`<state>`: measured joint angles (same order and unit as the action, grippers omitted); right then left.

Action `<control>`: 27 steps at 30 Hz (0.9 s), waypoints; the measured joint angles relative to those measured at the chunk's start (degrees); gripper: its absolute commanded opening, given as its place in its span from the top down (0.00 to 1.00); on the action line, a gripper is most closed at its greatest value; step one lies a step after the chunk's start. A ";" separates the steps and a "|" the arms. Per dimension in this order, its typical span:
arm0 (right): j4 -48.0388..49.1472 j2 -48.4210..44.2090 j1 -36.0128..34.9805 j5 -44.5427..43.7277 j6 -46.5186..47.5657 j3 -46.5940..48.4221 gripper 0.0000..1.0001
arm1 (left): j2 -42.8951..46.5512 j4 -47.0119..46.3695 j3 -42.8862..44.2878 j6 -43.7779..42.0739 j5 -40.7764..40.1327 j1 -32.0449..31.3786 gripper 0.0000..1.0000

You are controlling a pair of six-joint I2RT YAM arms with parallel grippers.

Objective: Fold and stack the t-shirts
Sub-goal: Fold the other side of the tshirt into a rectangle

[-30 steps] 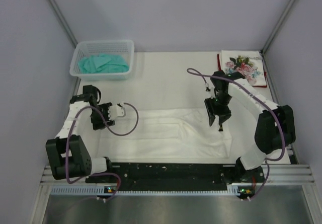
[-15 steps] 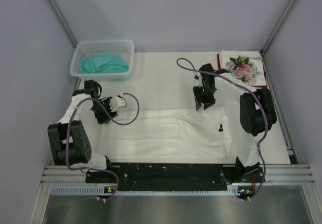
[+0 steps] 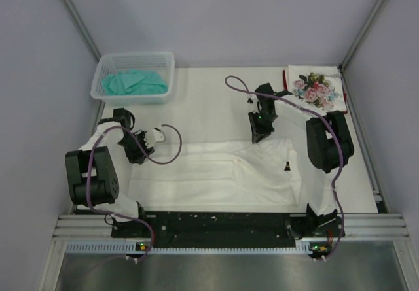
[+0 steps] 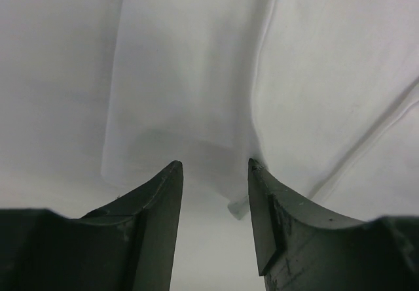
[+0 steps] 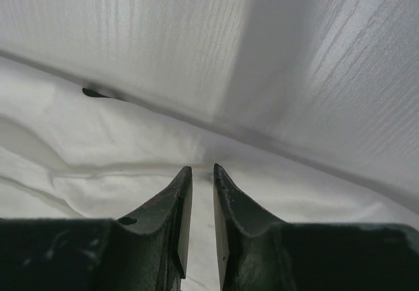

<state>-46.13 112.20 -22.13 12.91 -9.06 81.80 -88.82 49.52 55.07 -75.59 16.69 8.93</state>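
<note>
You have a white t-shirt (image 3: 216, 173) on a white table (image 3: 209, 101), so only pale grey creases set it apart. The rose-print t-shirt (image 3: 315, 89) is white with pink roses and green leaves, and a dark red trim (image 3: 285, 80) edges it. The pale mesh basket (image 3: 134, 61) holds teal cloth (image 3: 134, 83). Your arms (image 3: 88, 176) are black and white, their cables (image 3: 171, 148) purple.

Back wall (image 3: 222, 16), left wall (image 3: 33, 108), right wall (image 3: 399, 108): plain pale lilac panels, closing in the white worktop (image 3: 209, 101), which is lying under even light. Grey metal struts (image 3: 75, 16) are running up the rear corners. A black strip (image 3: 216, 220) and a slotted aluminium rail (image 3: 65, 229) are bordering the near edge, with a dull metal sheet (image 3: 216, 271) lying below.
</note>
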 measured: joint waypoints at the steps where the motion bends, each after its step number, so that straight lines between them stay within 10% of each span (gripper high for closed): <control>1: -0.02 0.00 0.00 0.39 0.00 0.00 0.82 | -0.13 0.11 -0.02 -0.07 0.02 0.00 0.59; 13: -0.09 0.74 -0.11 0.04 0.79 -0.02 0.75 | -1.09 0.15 -0.02 -0.87 -0.02 0.00 0.74; 18: -0.17 1.25 -0.57 0.07 1.79 -1.07 1.00 | -1.09 0.17 -0.02 -0.85 0.02 0.00 0.85; 27: -0.74 -1.33 -0.79 0.85 1.99 -3.52 1.00 | -1.09 0.20 -0.02 -0.79 -0.02 0.00 1.00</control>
<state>-46.87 110.87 -22.92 13.76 -7.07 78.28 -89.91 49.71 55.05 -76.38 16.67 8.93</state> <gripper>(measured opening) 0.007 0.008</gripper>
